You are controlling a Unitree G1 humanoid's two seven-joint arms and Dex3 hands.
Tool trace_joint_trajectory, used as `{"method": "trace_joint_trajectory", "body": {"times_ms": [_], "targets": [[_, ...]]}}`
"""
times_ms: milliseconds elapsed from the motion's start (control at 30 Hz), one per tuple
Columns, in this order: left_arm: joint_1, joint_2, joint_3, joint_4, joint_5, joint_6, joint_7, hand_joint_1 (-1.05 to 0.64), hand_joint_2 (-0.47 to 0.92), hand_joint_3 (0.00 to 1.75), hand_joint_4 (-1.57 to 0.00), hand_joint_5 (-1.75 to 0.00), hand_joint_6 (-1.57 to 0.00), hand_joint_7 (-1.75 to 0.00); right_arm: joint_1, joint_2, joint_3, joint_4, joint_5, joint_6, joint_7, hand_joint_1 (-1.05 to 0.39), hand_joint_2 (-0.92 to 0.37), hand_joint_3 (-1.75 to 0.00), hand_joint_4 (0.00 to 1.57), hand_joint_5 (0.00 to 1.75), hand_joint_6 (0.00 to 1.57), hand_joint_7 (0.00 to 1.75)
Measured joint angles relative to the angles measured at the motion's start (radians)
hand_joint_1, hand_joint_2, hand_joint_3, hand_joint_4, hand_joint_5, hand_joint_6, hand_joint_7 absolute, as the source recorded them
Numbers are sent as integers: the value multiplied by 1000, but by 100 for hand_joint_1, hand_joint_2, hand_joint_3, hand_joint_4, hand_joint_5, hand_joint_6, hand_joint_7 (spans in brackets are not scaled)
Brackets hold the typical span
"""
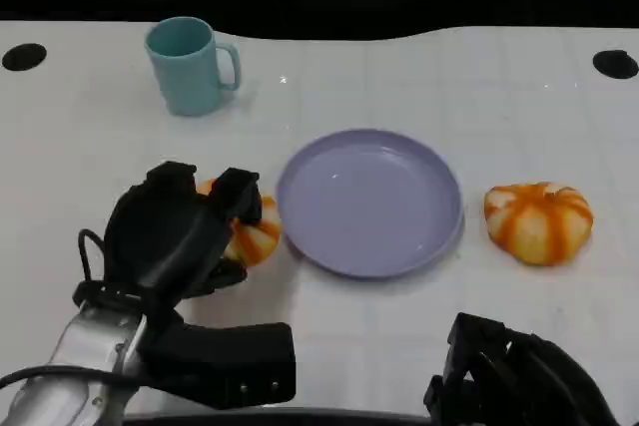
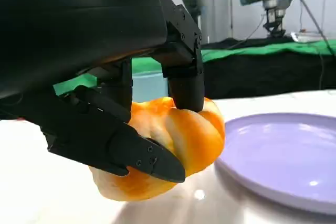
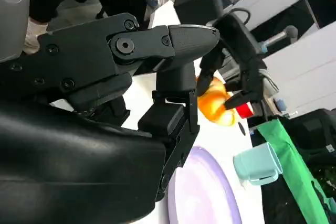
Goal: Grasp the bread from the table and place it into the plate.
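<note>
While the purple plate is sitting bare just beside it, the left hand is closing around the orange bread, which looks barely off the table. Next it is needing a lift and a short carry over the rim; the right hand is idling nearby, holding nothing, fingers seemingly curled.

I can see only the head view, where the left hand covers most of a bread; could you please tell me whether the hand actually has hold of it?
Observer: Yes. In the left wrist view the left hand has fingers on either side of the bread.
Operator: Thank you. Is the bread off the table?
Observer: I cannot tell; its underside sits very near the white table.
Operator: How close is the plate?
Observer: The purple plate has its rim right beside the bread.
</note>
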Motion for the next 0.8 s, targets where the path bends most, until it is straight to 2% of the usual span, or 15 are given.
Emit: {"method": "trace_joint_trajectory", "body": {"times_ms": [33,133,267,333,500,633,700,800], "targets": [[-3,0,4,-5,0,-4,0,-14,84,35,-82,-175,-64,-174,-1,2,1,1,0,0,0,-71,-92,-23,84,162,76,141],[-12,0,23,-40,-6,-17,-2,-11,65,69,-86,-175,-68,-173,-1,4,2,1,0,0,-1,-71,-92,-23,84,162,75,141],[-21,-1,41,-73,-19,-34,-2,-9,52,94,-87,-175,-68,-174,-2,5,6,1,0,8,-2,-71,-92,-23,84,162,76,141],[-24,-4,41,-77,-20,-39,-3,-10,49,100,-88,-175,-68,-175,-2,5,7,1,0,8,-2,-71,-92,-23,84,162,76,140],[-60,-37,36,-68,-34,-70,-5,-7,30,121,-88,-175,-70,-175,-2,4,6,1,5,9,0,-71,-92,-22,85,161,77,137],[-134,-80,26,-18,-46,-106,-9,-10,33,125,-88,-175,-69,-175,-3,4,5,3,6,8,1,-71,-92,-22,86,160,77,137],[-168,-104,17,23,-62,-121,-14,-14,39,121,-89,-175,-69,-175,-3,3,3,3,6,7,1,-71,-92,-22,86,160,77,138],[-220,-148,1,108,-88,-138,-24,-11,38,113,-90,-175,-70,-175,-3,2,0,5,8,5,3,-71,-92,-22,85,160,76,137]]}}
